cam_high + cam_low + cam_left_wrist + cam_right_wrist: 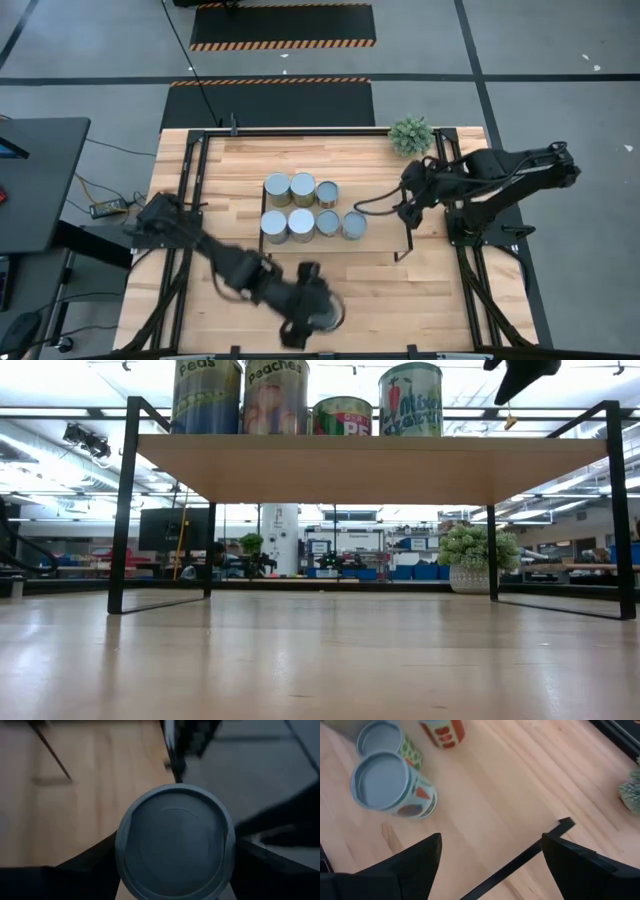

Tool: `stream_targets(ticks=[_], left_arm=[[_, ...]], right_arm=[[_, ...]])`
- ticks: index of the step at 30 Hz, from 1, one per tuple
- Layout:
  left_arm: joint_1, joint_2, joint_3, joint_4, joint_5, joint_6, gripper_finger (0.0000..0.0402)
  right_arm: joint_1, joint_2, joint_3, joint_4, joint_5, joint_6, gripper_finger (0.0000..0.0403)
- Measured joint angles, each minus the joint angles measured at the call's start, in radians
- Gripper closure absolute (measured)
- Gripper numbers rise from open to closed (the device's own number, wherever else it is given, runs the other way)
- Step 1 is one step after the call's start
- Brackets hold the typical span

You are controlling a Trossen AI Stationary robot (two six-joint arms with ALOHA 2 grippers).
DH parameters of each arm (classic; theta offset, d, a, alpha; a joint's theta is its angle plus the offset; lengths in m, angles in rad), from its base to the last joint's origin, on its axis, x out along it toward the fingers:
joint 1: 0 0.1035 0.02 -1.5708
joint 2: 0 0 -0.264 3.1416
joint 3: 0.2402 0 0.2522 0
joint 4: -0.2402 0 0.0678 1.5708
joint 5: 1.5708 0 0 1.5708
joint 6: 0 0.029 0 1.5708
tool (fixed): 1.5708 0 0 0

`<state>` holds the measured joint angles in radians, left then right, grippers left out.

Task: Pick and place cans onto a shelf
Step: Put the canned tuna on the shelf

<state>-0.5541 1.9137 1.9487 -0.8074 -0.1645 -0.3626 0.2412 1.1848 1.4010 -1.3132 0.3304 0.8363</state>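
The shelf (385, 195) stands mid-table, a light-wood board on black rod frames (125, 510). Several cans (301, 224) stand on it in two rows; the low view shows their labelled sides (275, 398). My left gripper (322, 312) is near the table's near edge, shut on another can (175, 840) with a blue-grey top. My right gripper (405, 210) hangs open over the shelf's right end, to the right of the cans (382, 780). Nothing is between its fingers (490, 865). My left gripper pinches the can between its two fingers, one on each side of the wall just below the top rim (122, 855). The wrist view looks down on the can's round top, which hides the lower end.
A small potted plant (411, 134) stands at the table's far right corner, behind the shelf. Black frame rails (185, 210) run along the table's left and right sides. Bare wood (420, 300) lies between the shelf and the near edge.
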Motion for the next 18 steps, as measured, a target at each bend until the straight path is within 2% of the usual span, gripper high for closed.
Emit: stream_targets(ticks=[8,13,18], left_arm=[[0.256,0.0,0.158,-0.022,0.098,0.095,0.0111],[0.429,0.0,0.183,-0.024,0.15,0.098,0.0111],[0.578,0.042,0.185,-0.011,0.244,0.098,0.0111]], right_arm=[[-0.01,-0.045,0.0,-0.012,0.041,0.002,0.0055],[-0.01,-0.068,0.0,-0.013,0.084,0.001,0.0055],[-0.01,-0.068,0.0,-0.012,0.129,-0.003,0.0055]])
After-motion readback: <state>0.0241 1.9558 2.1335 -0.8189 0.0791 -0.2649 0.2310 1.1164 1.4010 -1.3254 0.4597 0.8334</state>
